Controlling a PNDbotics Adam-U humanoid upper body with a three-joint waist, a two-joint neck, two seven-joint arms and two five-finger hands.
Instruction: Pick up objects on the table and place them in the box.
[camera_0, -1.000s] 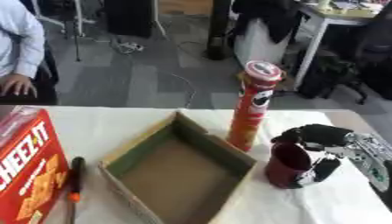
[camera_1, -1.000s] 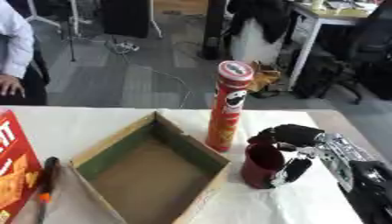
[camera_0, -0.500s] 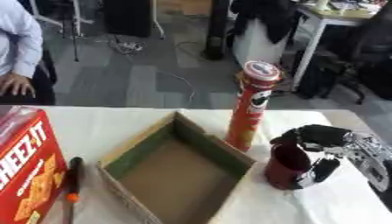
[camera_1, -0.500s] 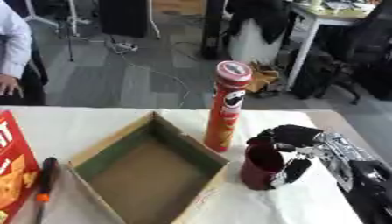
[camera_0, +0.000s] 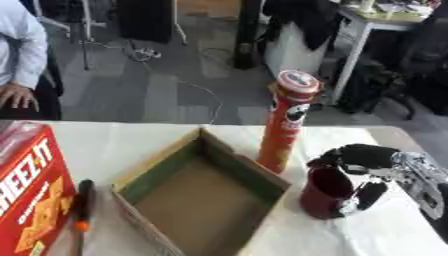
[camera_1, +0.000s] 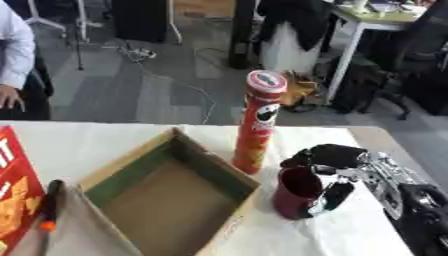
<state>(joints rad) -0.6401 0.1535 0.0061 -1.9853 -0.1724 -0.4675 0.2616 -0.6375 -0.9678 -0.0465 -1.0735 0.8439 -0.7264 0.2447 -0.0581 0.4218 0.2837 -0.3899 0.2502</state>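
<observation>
Fingers (camera_1: 325, 156) of the right hand (camera_1: 343, 165) curl over the rim of the dark red cup (camera_1: 296, 193), thumb against its side, as a second ago; nothing has shifted since. Cup stands on the worktop (camera_0: 157, 140) just right of the open cardboard box (camera_0: 199, 200). One tall chip can (camera_0: 287, 122), one cracker box (camera_0: 28, 195), one black-and-orange tool (camera_0: 83, 205).

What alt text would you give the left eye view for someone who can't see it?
The robot's right hand curls around a dark red cup standing on the white table, beside a tall red chip can and an open cardboard box. A Cheez-It box stands at far left.
</observation>
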